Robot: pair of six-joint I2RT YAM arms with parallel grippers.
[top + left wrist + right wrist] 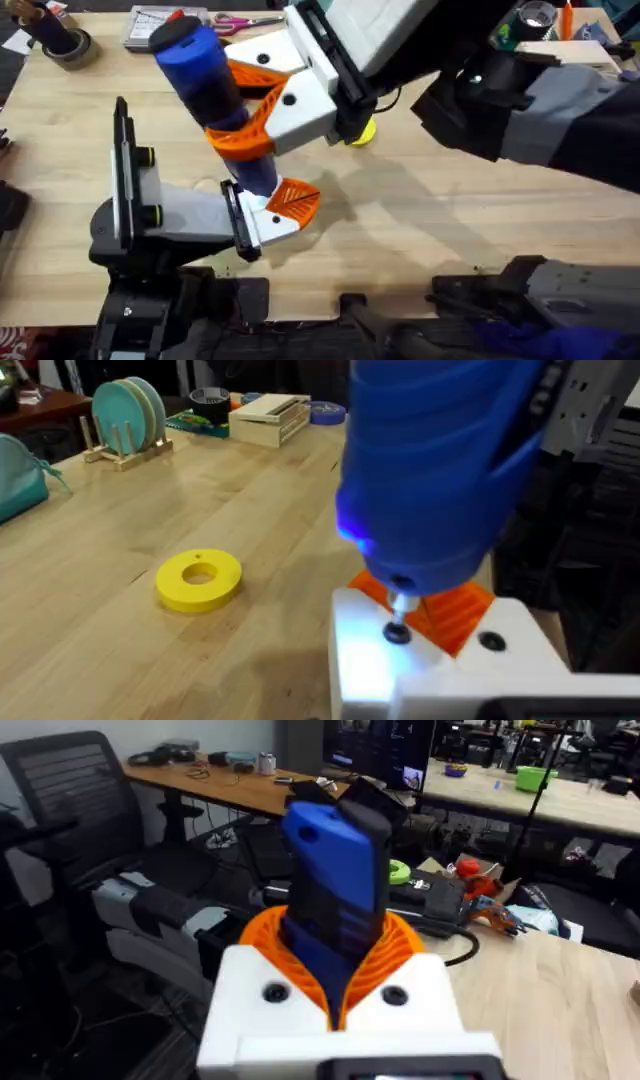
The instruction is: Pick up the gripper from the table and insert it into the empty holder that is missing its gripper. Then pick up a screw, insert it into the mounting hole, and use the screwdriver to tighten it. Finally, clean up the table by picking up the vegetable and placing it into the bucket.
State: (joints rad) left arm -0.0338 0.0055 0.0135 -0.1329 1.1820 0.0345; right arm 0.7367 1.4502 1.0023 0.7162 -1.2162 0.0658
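The right gripper rises large under the overhead camera, its white fingers with orange ribbed pads closed around the blue screwdriver and holding it upright, slightly tilted, over the left side of the table. In the right wrist view the screwdriver's blue body stands clamped between the two orange pads.

The screwdriver's dark tip points down at the left gripper, which is held up above the table by its arm. From the left wrist view the tip meets a small dark screw set in the white finger mount, with the orange ribbed fingertip just behind it and a blue light glowing on the tool's lower edge. Whether the left gripper's fingers are open or closed — the pictures do not settle it.

A flat yellow ring lies on the bare wood beside the mount, apart from it. At the table's far edge sit a grey tape roll and scissors; neither touches the arms.
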